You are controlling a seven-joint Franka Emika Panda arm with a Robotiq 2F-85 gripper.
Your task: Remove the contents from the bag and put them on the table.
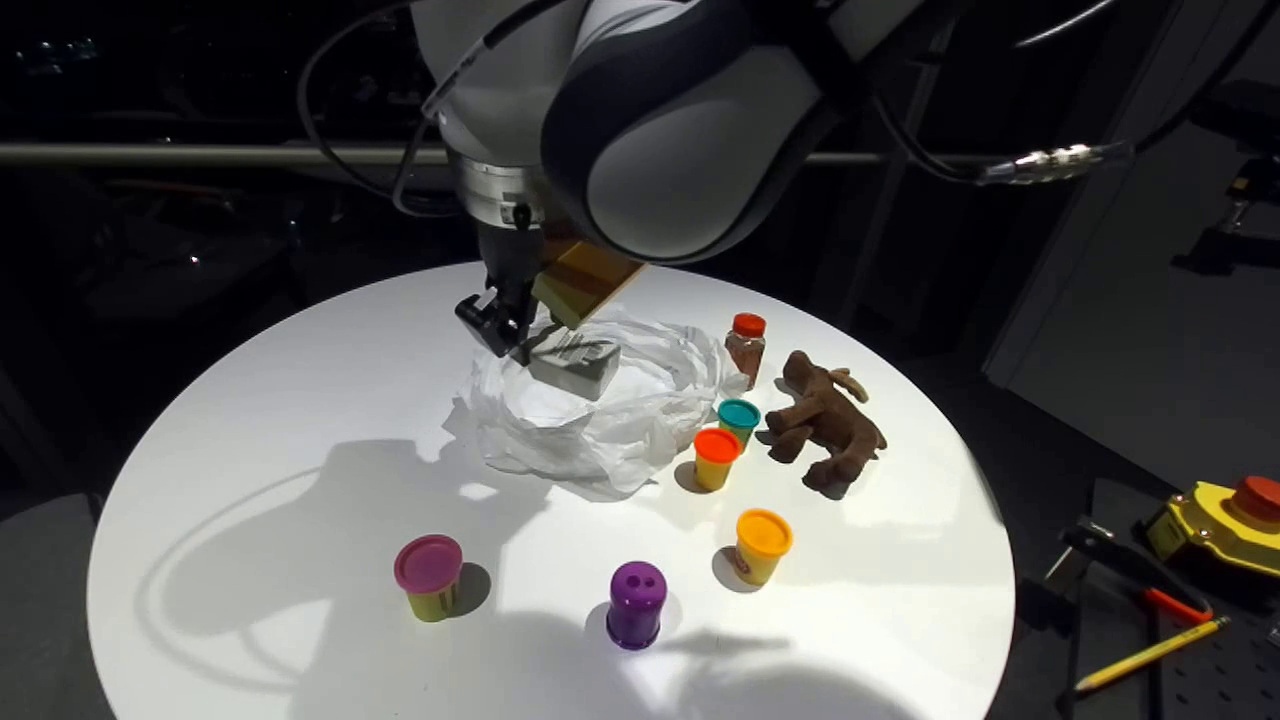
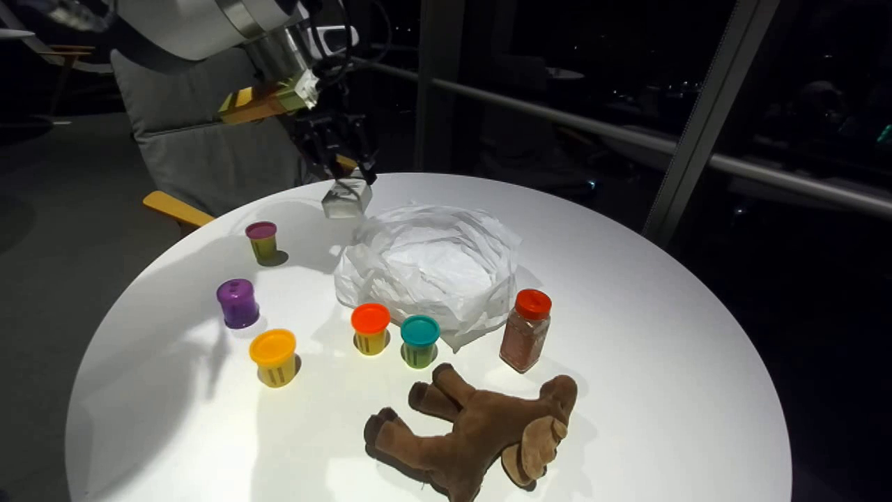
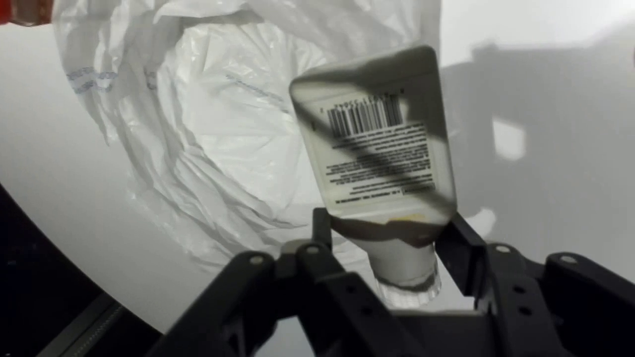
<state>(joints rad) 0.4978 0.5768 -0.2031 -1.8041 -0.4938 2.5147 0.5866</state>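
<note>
White barcode-labelled bottle (image 3: pixel 382 144) is held in the air by the gripper (image 3: pixel 392 230), pinched near the shoulder, one finger against each side. It is tilted, neck end towards the gripper's palm. Whether it hangs over the rim of the translucent white plastic bag (image 2: pixel 435 265) or just past it cannot be told; in the wrist view the bag's edge is overlapped by it. Bag is slumped wide open on the round white surface (image 2: pixel 669 376); no other item is seen in its mouth, though something small could be hidden by folds.

Around the bag, already out: orange-lidded tub (image 2: pixel 371 328) and teal-lidded tub (image 2: pixel 419 341) just beside it, red-capped bottle (image 2: pixel 526 335) near, brown plush moose (image 2: pixel 491 422) laid on its side. Yellow-lidded tub (image 2: pixel 274 357), purple cup (image 2: pixel 238 305) and pink-lidded tub (image 2: pixel 263 242) are spaced apart from each other. All seven are counted as done.

Task judged nearly finished: only the white bottle seems left to be lowered onto the surface and let go.

Off the surface, not counted as contents: grey chair (image 2: pixel 195 153), yellow pencil (image 1: pixel 1150 655), red emergency-stop button (image 1: pixel 1258 500).
</note>
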